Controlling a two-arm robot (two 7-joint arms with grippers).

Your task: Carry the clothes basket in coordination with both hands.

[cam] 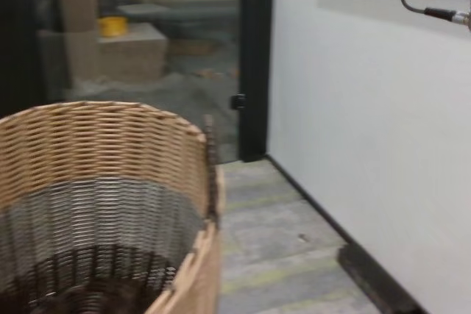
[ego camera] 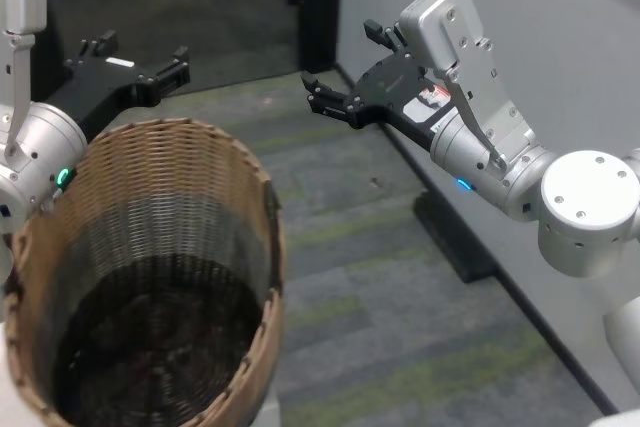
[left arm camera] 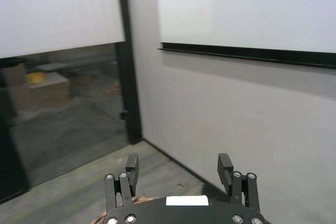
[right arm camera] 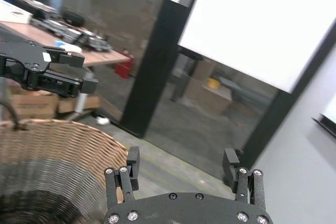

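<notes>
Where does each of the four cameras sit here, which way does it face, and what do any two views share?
Head: high, looking down into the clothes basket; both arms show, left gripper and right gripper open above it.
Chest: lower, facing forward across the basket rim toward the white wall; only arm undersides at the top edge.
Left wrist: looks past its own fingers at wall and glass.
Right wrist: past its own fingers at basket and left gripper.
Shared: head, chest and right wrist all see the basket.

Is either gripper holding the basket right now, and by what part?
Nothing is held: left gripper and right gripper are open, above the clothes basket.
</notes>
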